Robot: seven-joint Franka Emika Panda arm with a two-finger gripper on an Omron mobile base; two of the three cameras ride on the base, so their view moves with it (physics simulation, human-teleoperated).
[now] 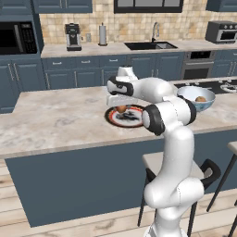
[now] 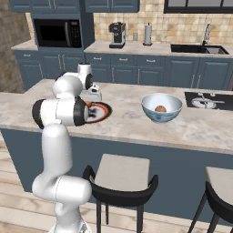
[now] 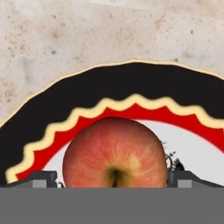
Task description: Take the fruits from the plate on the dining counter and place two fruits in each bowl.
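Apple (image 3: 114, 158): red with yellow blush. Plate (image 3: 131, 83): black rim, cream zigzag, red ring, white centre. Bowl (image 2: 161, 114): light blue and white. Tabletop (image 1: 60, 115): beige marble.

**Robot body: white shells, dark joints**

You're looking at a glossy white arm (image 1: 173, 152) built of rounded, tubular segments. Dark charcoal bands ring each joint. The tool (image 3: 112, 180) ends in two small dark grey finger tips (image 3: 41, 178) with blocky, squared tops.
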